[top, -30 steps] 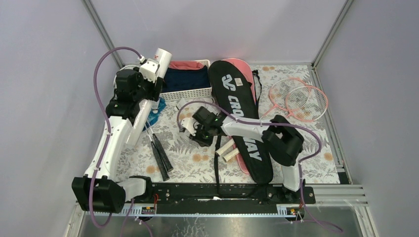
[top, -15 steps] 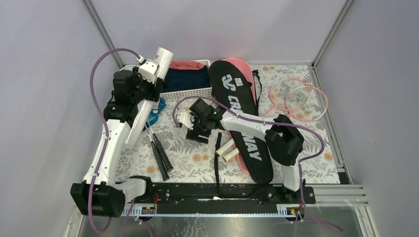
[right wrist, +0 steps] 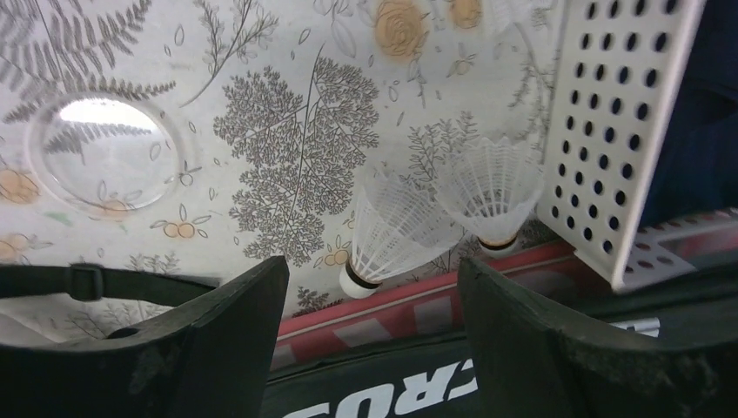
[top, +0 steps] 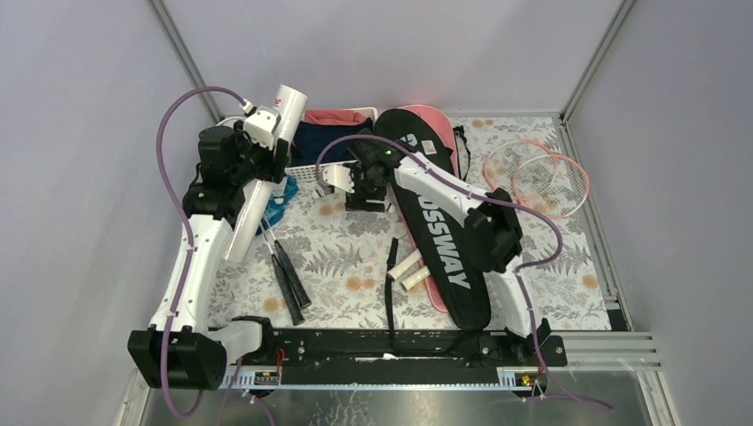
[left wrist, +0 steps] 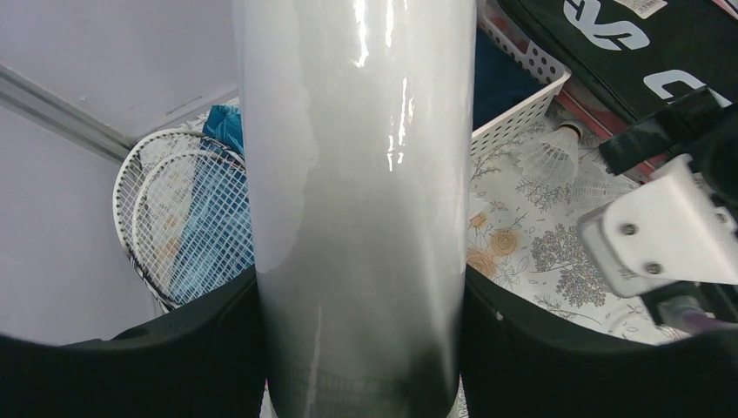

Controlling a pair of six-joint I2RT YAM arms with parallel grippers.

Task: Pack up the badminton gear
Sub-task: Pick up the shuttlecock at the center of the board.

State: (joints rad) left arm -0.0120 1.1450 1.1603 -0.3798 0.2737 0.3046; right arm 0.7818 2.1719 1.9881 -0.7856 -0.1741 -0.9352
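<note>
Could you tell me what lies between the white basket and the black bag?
Two shuttlecocks on the floral cloth, shown in the right wrist view.

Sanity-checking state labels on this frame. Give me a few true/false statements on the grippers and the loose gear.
1. The left gripper is clamped on the shuttlecock tube. True.
2. The right gripper holds a shuttlecock. False: it is open, above two shuttlecocks lying on the table.
3. Those shuttlecocks lie beside the white basket. True.
4. The pink rackets are inside the black bag. False: they lie on the table to its right.
</note>
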